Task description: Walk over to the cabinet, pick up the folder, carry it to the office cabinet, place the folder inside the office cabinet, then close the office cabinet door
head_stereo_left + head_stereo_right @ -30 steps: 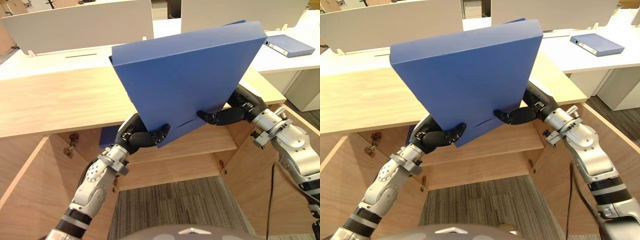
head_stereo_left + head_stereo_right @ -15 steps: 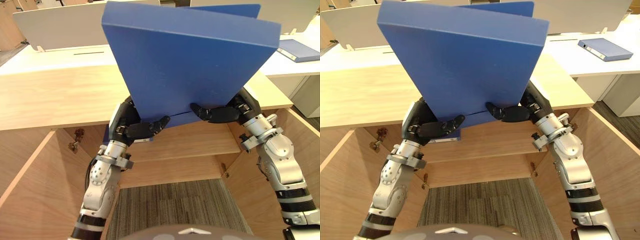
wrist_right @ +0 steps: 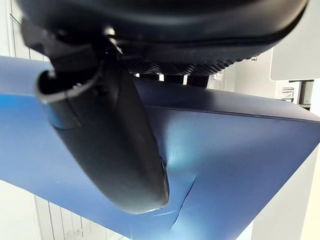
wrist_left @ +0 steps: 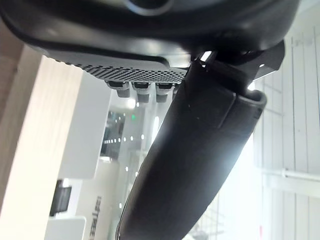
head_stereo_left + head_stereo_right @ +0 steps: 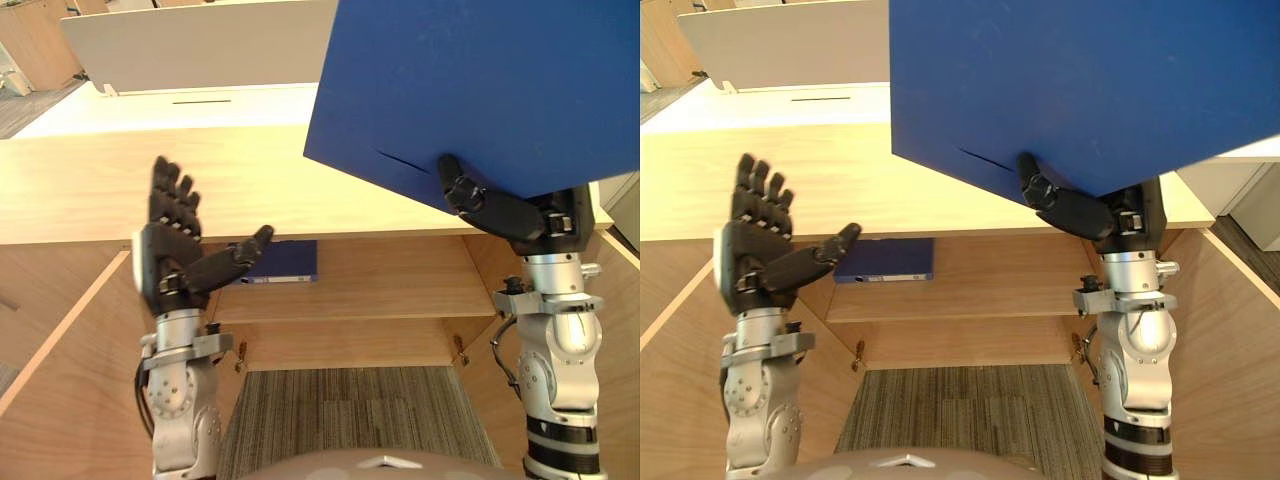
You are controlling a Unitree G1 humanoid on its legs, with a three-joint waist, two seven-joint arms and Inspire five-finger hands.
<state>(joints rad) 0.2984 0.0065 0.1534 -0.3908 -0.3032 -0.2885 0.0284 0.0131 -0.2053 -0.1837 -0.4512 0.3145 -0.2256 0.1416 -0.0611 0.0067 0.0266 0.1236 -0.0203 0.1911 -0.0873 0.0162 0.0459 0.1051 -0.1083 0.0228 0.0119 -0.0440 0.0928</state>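
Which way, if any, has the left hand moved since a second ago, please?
Yes: the left hand released the folder and moved left, now open, left of the shelved binder.

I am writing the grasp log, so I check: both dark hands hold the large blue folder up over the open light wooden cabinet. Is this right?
Not both. The left eye view shows the right hand alone gripping the large blue folder over the open wooden cabinet; the left hand is open, apart from it.
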